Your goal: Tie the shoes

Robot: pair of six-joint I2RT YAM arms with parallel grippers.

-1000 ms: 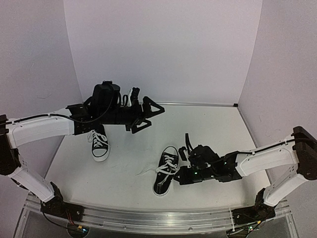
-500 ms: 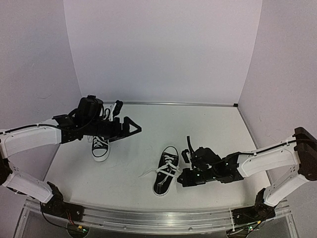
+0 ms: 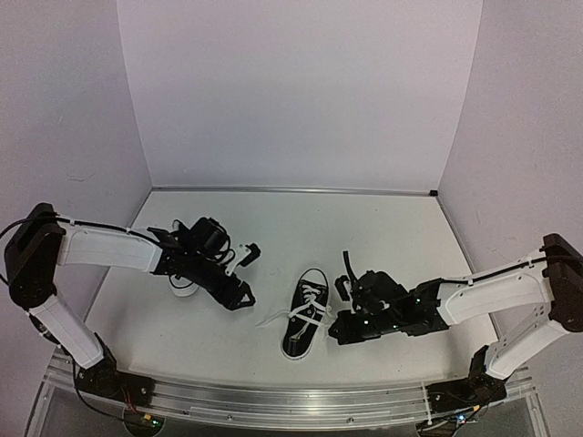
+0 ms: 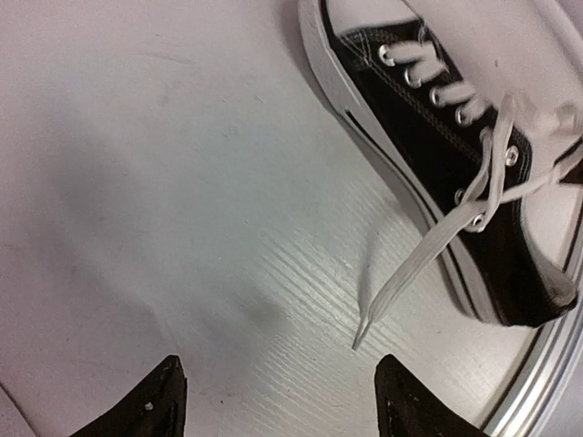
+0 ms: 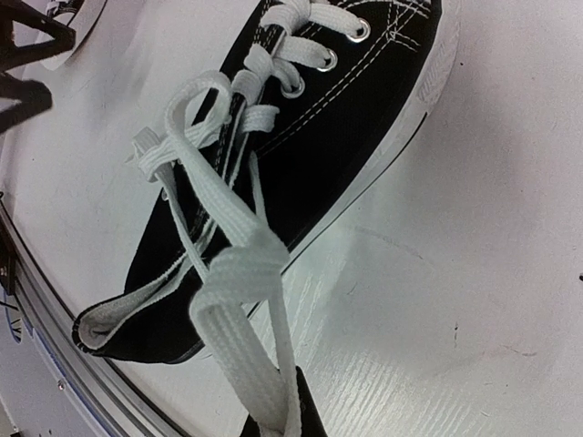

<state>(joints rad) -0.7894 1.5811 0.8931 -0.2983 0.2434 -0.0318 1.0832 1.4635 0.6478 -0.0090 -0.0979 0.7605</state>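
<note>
One black shoe (image 3: 305, 316) with white laces lies mid-table, toe pointing away from me. My right gripper (image 3: 338, 327) sits at its right side, shut on a loop of its white lace (image 5: 239, 273), which runs taut down to the fingers (image 5: 305, 414). The lace's loose end (image 4: 364, 332) lies on the table left of this shoe (image 4: 437, 146). My left gripper (image 3: 247, 275) hovers low just left of that end, open and holding nothing (image 4: 282, 401). The second shoe (image 3: 183, 284) lies at the left, mostly hidden under my left arm.
White walls close off the table at the back and both sides. A metal rail (image 3: 291, 402) runs along the near edge, close behind the middle shoe's heel (image 5: 109, 332).
My left arm has swung down from the back of the table to just left of the middle shoe, and its jaws have narrowed a little. The right gripper and its lace have not moved.
</note>
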